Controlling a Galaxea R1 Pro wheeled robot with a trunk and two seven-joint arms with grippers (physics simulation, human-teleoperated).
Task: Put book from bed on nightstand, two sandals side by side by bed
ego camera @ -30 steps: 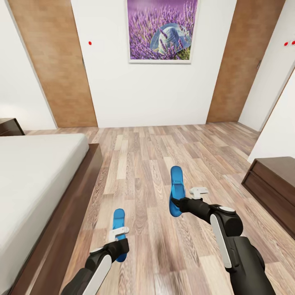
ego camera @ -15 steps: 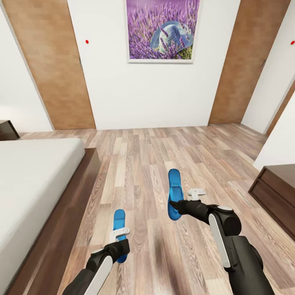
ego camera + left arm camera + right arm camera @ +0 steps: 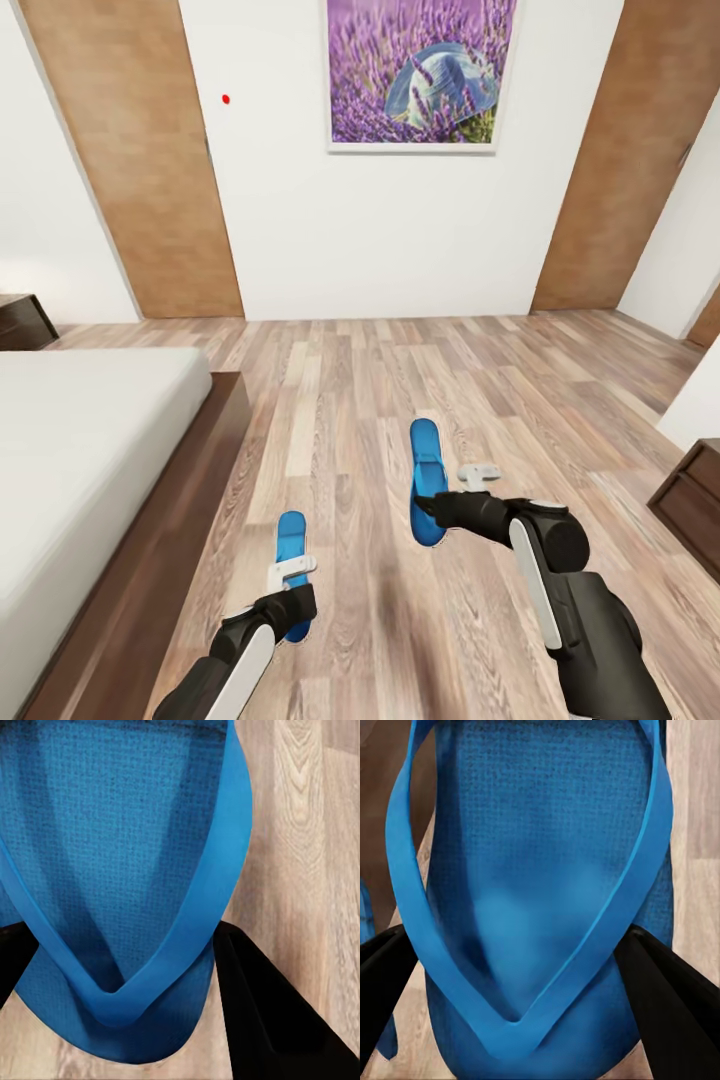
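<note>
Head view has each arm carrying one bright blue flat sandal over the wood-plank floor [image 3: 350,400]: the left gripper [image 3: 290,590] is clamped on the nearer sandal [image 3: 291,545], the right gripper [image 3: 440,500] on the farther sandal [image 3: 426,478], with the big off-white bed with its dark-brown wooden frame [image 3: 90,450] off to the left. I'd swing both toward the frame, level and parallel, and set them down close together before letting go (no bedside drop from up high). No brands or readable writing anywhere, just a purple lavender picture [image 3: 415,72] on the wall.

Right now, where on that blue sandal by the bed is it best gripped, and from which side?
By the narrow end, as the left pincer does: its fingers straddle the left sandal across the sole near the strap's V. Coming in along its length suits the long, thin, flat shape.
</note>
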